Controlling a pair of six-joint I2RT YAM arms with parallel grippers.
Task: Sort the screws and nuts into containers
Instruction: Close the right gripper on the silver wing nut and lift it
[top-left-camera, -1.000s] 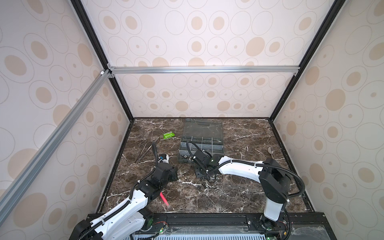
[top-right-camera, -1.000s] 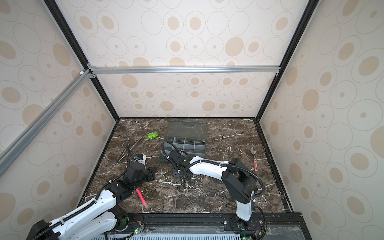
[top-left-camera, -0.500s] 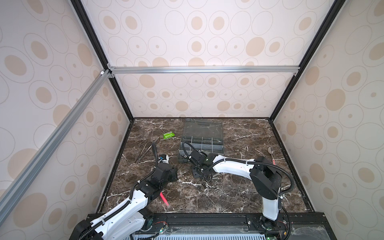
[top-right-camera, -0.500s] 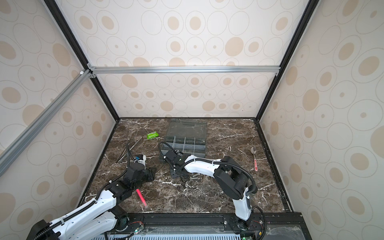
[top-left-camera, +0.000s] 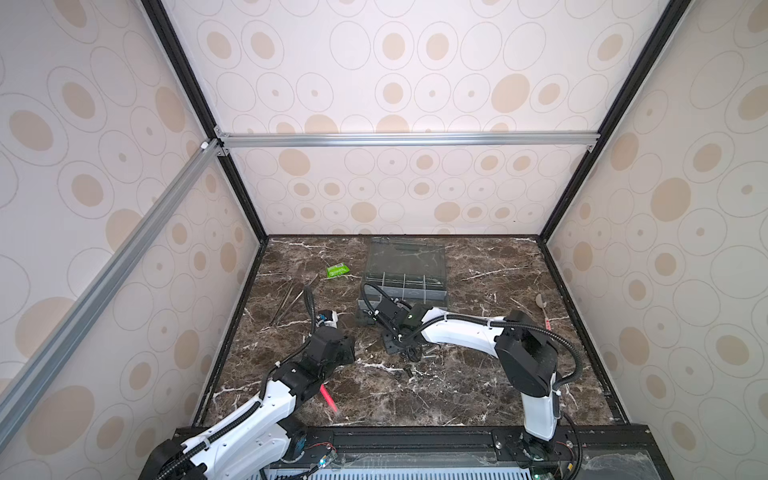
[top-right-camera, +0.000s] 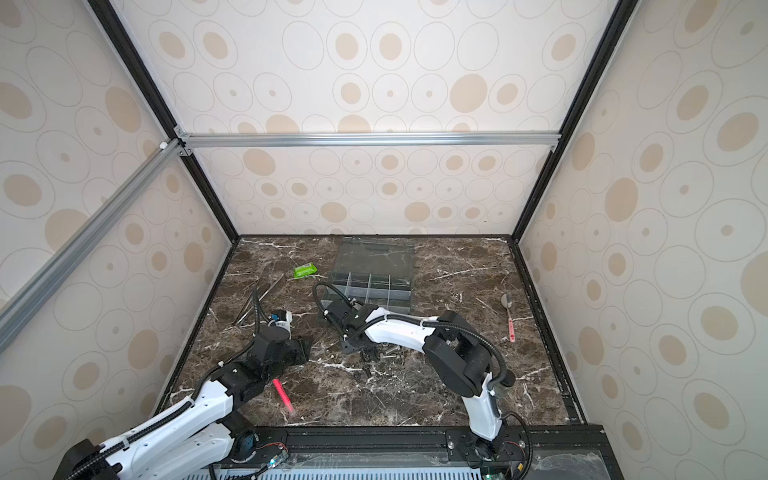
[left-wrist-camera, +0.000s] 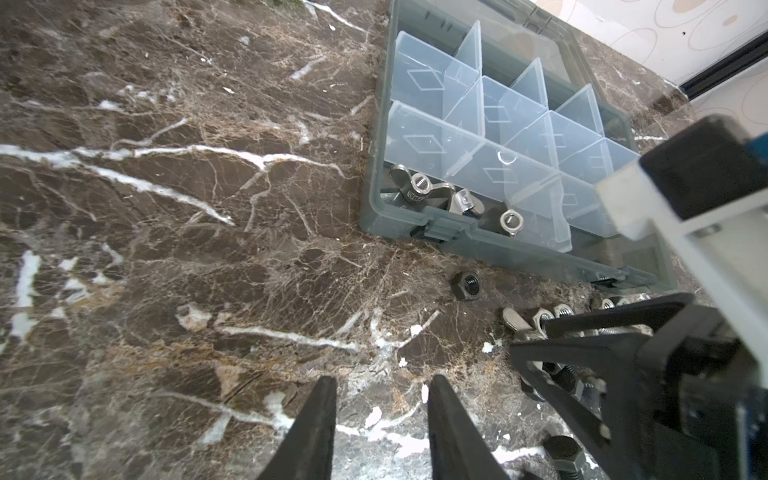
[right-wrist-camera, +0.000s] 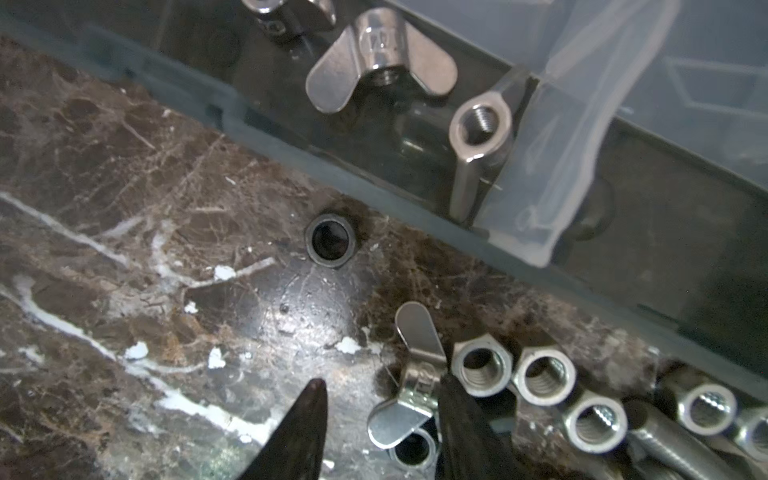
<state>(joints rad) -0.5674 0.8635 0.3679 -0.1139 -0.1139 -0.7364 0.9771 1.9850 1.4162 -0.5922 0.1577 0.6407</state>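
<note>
Reference: the organiser box (top-left-camera: 440, 297), at the rear centre of the surface (top-left-camera: 457, 399).

- Behind the box: its lid (top-left-camera: 405, 255), lying open.
- Left of the box: the packet (top-left-camera: 336, 271), with the tweezers (top-left-camera: 289, 301) further left.
- Well right of the box: the spoon (top-left-camera: 542, 309).
- Well before the box, to the left: the pen (top-left-camera: 328, 398).
- In the box's front-left corner compartment (left-wrist-camera: 488, 216): wing nuts (left-wrist-camera: 419, 185).
- On the surface just before the box's front wall: a single nut (left-wrist-camera: 467, 284).
- Near the single nut, also before the box: a pile of nuts (right-wrist-camera: 482, 370) and screws (top-right-camera: 388, 354).
</note>
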